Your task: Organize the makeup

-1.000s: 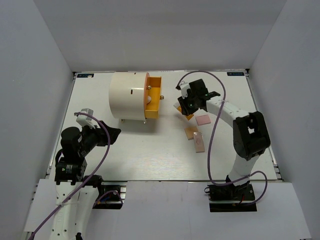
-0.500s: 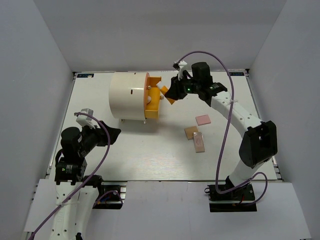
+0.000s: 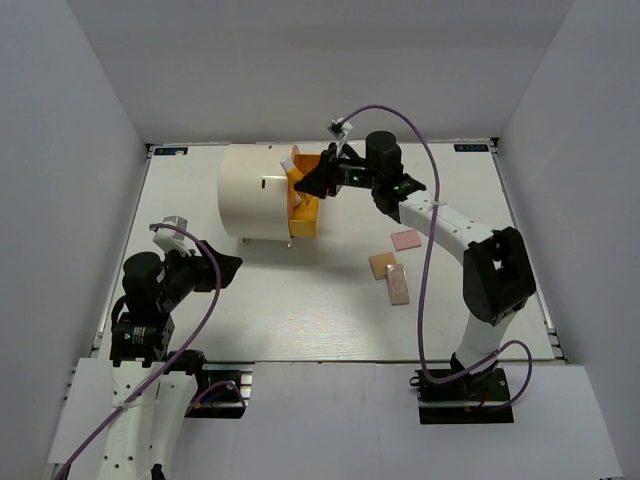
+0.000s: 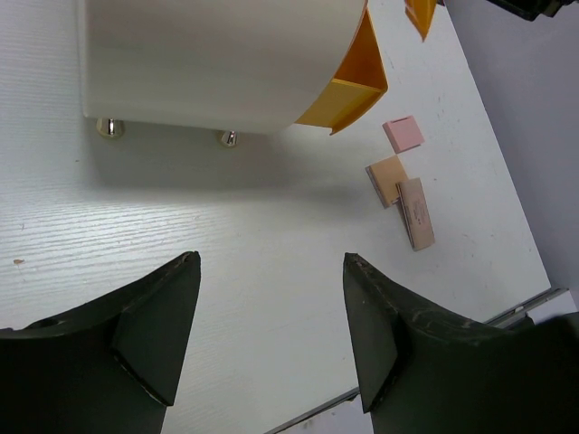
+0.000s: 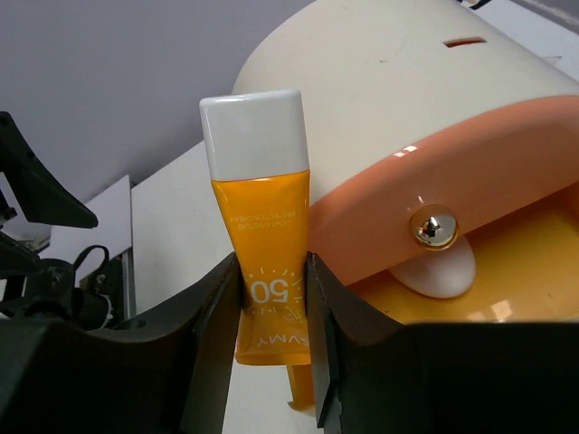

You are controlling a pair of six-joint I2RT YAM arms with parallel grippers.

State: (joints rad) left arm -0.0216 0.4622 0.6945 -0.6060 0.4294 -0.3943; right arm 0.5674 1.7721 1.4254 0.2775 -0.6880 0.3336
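My right gripper (image 3: pixel 312 178) is shut on the orange-and-white tube (image 5: pixel 264 244), white cap up, held over the open orange drawer (image 3: pixel 306 205) of the cream cylinder (image 3: pixel 255 192). A white oval compact (image 5: pixel 436 271) lies inside the drawer below a gold knob (image 5: pixel 432 226). A pink square (image 3: pixel 405 240) and two beige rectangular pieces (image 3: pixel 390 275) lie on the table to the right; they also show in the left wrist view (image 4: pixel 403 194). My left gripper (image 4: pixel 271 344) is open and empty, hovering above bare table at the near left (image 3: pixel 205 268).
The cream cylinder (image 4: pixel 208 63) stands on small silver feet (image 4: pixel 109 127) at the back left centre. White walls enclose the table (image 3: pixel 300 310) on three sides. The right arm's purple cable (image 3: pixel 430 250) loops over the right half.
My right gripper has carried the orange-and-white tube leftward from near the beige pieces to above the open drawer. The left arm has not moved.
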